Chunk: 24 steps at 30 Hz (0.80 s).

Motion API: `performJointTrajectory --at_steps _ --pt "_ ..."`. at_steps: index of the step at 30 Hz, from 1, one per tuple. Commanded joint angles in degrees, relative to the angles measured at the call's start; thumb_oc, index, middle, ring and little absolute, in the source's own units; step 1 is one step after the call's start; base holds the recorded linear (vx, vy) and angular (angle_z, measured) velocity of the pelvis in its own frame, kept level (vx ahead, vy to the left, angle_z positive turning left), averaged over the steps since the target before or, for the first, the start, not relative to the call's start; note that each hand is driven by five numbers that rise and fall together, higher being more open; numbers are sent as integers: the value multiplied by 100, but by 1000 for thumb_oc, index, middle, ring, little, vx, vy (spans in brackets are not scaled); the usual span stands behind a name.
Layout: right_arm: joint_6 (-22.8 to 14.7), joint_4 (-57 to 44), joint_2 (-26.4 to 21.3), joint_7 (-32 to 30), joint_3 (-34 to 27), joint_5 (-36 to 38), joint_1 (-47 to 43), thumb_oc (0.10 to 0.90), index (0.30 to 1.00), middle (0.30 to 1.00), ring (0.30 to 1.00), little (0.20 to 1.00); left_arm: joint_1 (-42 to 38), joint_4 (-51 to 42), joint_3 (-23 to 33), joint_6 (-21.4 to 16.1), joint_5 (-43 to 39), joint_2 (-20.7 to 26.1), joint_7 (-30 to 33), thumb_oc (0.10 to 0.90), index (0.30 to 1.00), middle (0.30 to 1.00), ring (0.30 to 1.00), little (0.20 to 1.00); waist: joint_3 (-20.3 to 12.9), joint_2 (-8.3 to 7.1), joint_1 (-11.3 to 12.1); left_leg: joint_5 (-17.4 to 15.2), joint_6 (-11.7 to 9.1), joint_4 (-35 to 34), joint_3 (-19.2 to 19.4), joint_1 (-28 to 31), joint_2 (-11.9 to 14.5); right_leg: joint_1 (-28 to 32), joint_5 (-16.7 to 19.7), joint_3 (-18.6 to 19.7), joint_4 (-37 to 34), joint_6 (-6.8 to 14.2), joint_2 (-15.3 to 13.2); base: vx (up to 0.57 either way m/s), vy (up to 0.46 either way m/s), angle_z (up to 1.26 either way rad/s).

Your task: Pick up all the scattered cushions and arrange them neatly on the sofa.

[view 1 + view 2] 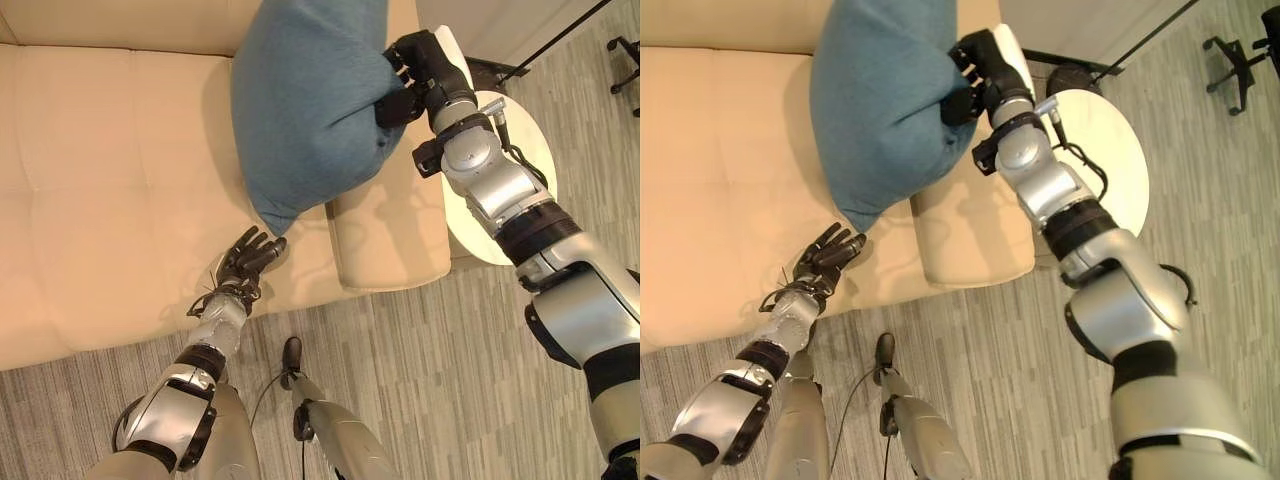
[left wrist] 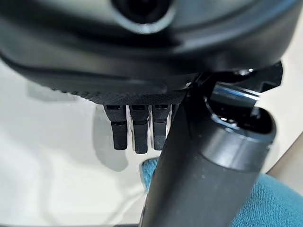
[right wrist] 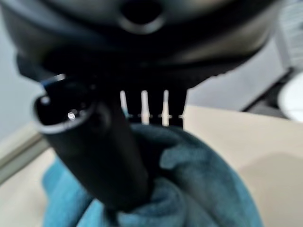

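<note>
Cushion (image 1: 305,105) hangs over the sofa (image 1: 110,190), gripped by the right robot hand (image 1: 405,80); left robot hand (image 1: 250,255) relaxed beneath.

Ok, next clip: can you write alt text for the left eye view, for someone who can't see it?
The robot's right hand grips a blue cushion by one corner, holding it up over the seat of a beige sofa near its armrest. The left hand reaches with straight fingers toward the cushion's lowest corner. A round white side table stands beside the sofa.
</note>
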Motion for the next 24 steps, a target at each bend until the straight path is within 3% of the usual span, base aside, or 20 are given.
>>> performJointTrajectory --at_steps 1,11,17,24 --pt "-555 -641 -431 -186 -532 -400 45 400 300 300 300 300 367 -192 223 -61 208 163 61 800 900 900 900 900 -303 -337 86 -687 -204 290 130 15 341 53 -962 141 794 643 -602 39 15 0" --pt "-590 -1659 -1101 -228 -962 -885 254 400 300 300 300 300 1143 84 606 14 565 79 134 800 900 900 900 900 -713 -311 -17 -854 -115 326 176 370 321 372 -1050 144 788 659 -699 16 13 0" --pt "-690 -2128 -1542 -243 -929 -816 -32 400 300 300 300 300 1416 454 1079 43 517 134 197 800 900 900 900 900 -890 -469 -56 -979 -100 510 174 461 374 486 -1089 191 822 645 -684 1 -3 -1" --pt "-680 -2630 -1584 -299 -1021 -743 -82 400 300 300 300 300 1544 -31 1549 -172 -576 48 249 800 900 900 900 900 -990 -612 -64 -1002 -122 525 164 508 440 507 -1098 239 800 621 -615 -1 -25 -5"
